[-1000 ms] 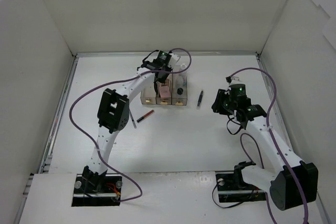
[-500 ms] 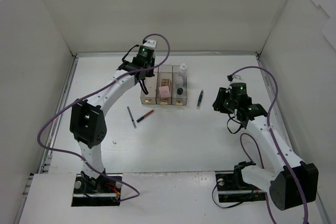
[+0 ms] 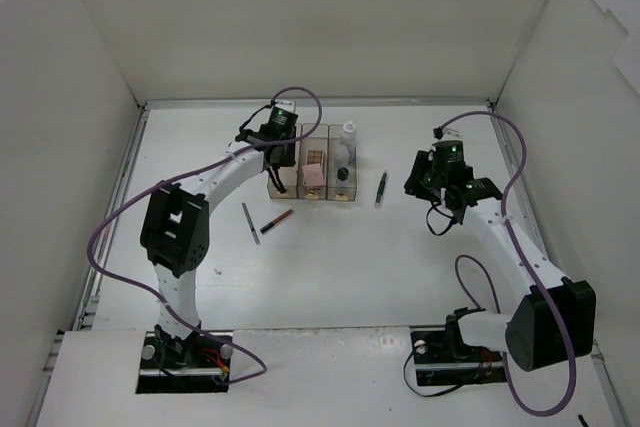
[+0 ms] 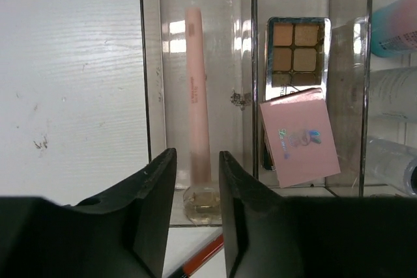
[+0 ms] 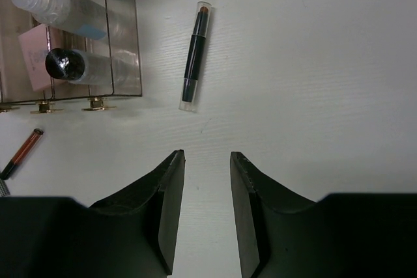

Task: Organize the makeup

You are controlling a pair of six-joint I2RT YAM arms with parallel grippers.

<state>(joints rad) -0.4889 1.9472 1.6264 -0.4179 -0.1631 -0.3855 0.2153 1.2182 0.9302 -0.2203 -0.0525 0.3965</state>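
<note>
Left arm (image 3: 215,179) and right arm (image 3: 505,245): white link shells, rows of small dark dots along them. Joints are boxy black housings, the largest (image 3: 175,230) on the left arm with a white cut-out. One purple cable per arm, left (image 3: 93,250), right (image 3: 497,119), plus thin black leads at the right wrist. Green light (image 3: 452,150) on the right wrist. Bases (image 3: 185,352) are black plates with silver bolts; red and yellow wires show at the left one. Left gripper (image 4: 195,161) and right gripper (image 5: 207,155): fingers (image 4: 151,213) matte black, smooth, tapering to rounded tips.
</note>
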